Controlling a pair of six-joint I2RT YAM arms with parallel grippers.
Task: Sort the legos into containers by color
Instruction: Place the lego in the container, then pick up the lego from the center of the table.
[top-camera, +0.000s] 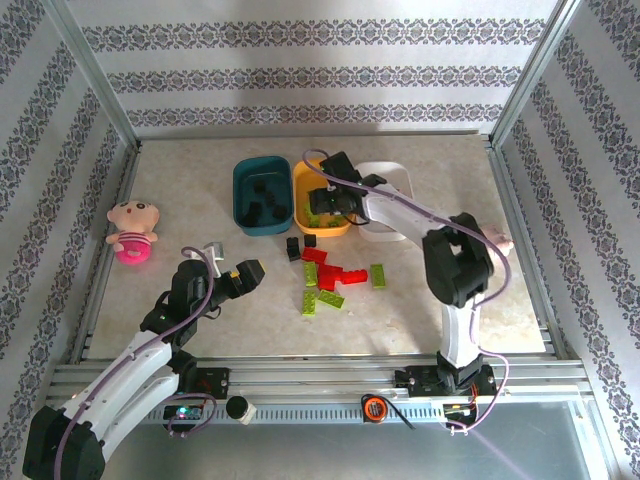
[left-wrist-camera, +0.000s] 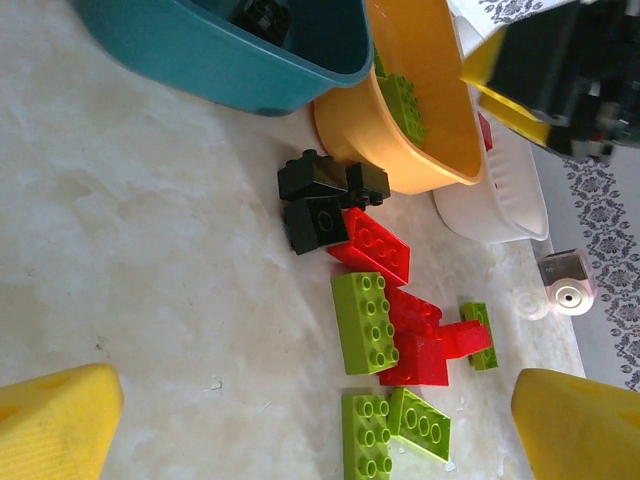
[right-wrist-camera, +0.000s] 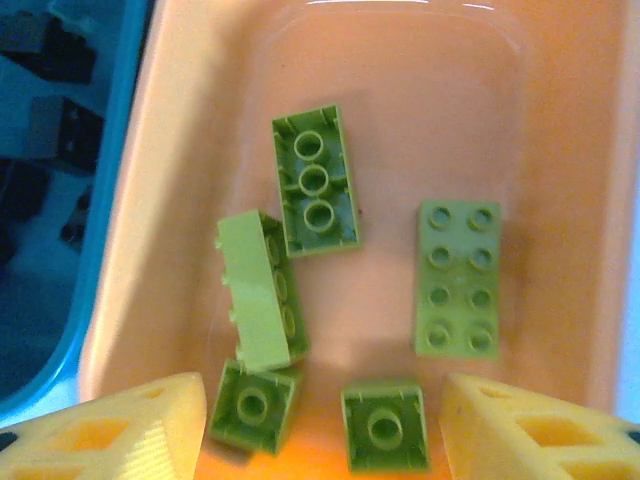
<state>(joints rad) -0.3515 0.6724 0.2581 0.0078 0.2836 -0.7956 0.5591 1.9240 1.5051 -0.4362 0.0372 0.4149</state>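
My right gripper (top-camera: 326, 203) hangs open over the orange-yellow tub (top-camera: 318, 226). In the right wrist view its yellow fingers (right-wrist-camera: 120, 430) straddle the tub floor (right-wrist-camera: 400, 120), where several lime green legos lie loose, among them a flat one (right-wrist-camera: 459, 278) and a small upturned one (right-wrist-camera: 385, 425). The teal tub (top-camera: 243, 190) holds black legos (top-camera: 262, 205). My right arm covers most of the white tub (top-camera: 392, 172). Red (top-camera: 330, 270), green (top-camera: 322, 300) and black (top-camera: 295, 247) legos lie on the table. My left gripper (top-camera: 237, 274) stands open to the left of that pile, holding nothing.
A pink plush doll (top-camera: 133, 231) lies at the left by the wall. In the left wrist view the pile shows close up: a green brick (left-wrist-camera: 365, 320), red bricks (left-wrist-camera: 375, 245) and black bricks (left-wrist-camera: 320, 200) just in front of the tubs. Metal rails border the table.
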